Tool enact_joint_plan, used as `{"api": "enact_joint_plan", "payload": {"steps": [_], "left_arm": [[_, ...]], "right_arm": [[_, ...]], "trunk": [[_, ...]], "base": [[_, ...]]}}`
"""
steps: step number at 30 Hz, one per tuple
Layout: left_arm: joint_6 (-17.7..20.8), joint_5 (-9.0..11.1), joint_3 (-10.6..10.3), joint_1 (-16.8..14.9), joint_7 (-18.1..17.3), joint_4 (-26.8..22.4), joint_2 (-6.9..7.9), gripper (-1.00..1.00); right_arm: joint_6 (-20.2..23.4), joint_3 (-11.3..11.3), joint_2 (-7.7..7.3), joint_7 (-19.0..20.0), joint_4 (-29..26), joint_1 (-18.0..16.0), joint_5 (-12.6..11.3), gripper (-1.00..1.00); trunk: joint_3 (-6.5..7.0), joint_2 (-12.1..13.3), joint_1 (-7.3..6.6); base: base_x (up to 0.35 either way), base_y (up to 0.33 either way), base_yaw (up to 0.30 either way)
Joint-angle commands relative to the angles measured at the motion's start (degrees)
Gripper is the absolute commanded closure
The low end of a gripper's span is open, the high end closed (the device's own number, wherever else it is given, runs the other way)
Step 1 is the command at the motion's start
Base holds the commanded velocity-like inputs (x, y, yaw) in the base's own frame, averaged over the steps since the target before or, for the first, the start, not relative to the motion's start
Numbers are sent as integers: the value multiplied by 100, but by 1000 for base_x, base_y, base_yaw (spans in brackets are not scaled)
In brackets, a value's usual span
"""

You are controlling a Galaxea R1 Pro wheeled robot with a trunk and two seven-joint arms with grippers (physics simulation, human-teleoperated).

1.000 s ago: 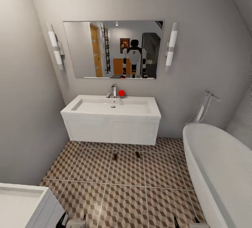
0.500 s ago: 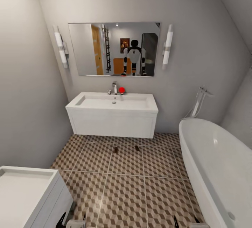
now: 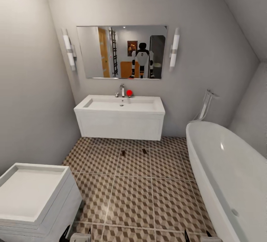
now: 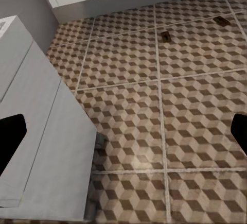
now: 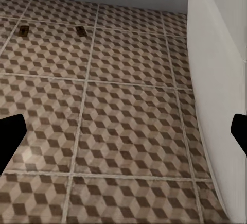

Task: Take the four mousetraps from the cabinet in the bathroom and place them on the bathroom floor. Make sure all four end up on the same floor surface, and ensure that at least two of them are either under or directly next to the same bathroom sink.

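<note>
Two mousetraps lie on the bathroom floor [image 3: 129, 193], just in front of the wall-hung white vanity that carries the bathroom sink [image 3: 120, 105]: the left mousetrap [image 3: 122, 153] and the right mousetrap [image 3: 145, 150] rest side by side but apart on the cube-patterned tiles, near the vanity's front edge and not beneath it, as far as the head view shows. A chrome tap [image 3: 122, 90] stands at the back of the basin with a small red object [image 3: 129, 92] just beside it, and a wide mirror [image 3: 121, 52] above reflects the white-and-black robot standing before an orange-brown piece of furniture. Tube lamps flank the mirror on either side. A white bathtub [image 3: 226, 175] runs along the right of the room, and a white boxy cabinet [image 3: 35, 197] sits at the lower left. The left gripper [image 4: 123, 136] hangs over bare tile beside the cabinet's flank, its two dark fingers spread wide with nothing between them; both traps show far off in its wrist view. The right gripper [image 5: 123, 136] hovers likewise over the floor alongside the bathtub wall, its fingers parted and empty.
</note>
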Motion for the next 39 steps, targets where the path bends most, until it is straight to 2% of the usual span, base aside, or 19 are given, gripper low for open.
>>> {"api": "enact_joint_plan", "payload": {"steps": [1, 14, 39], "left_arm": [[-23, -3, -47, -10, 46, 23, -5, -100], [-23, -3, -47, -10, 47, 23, -5, -100], [-23, -3, -47, -10, 46, 23, -5, -100]], "right_arm": [[-11, 53, -1, -36, 2, -4, -22, -100], [-11, 53, 6, -38, 2, -4, -23, -100], [-11, 53, 8, -47, 2, -4, -21, -100]], "trunk": [[-12, -12, 1], [-12, -12, 1], [-12, -12, 1]], "base": [[-168, 0, 0], [-34, 0, 38], [0, 0, 271]]}}
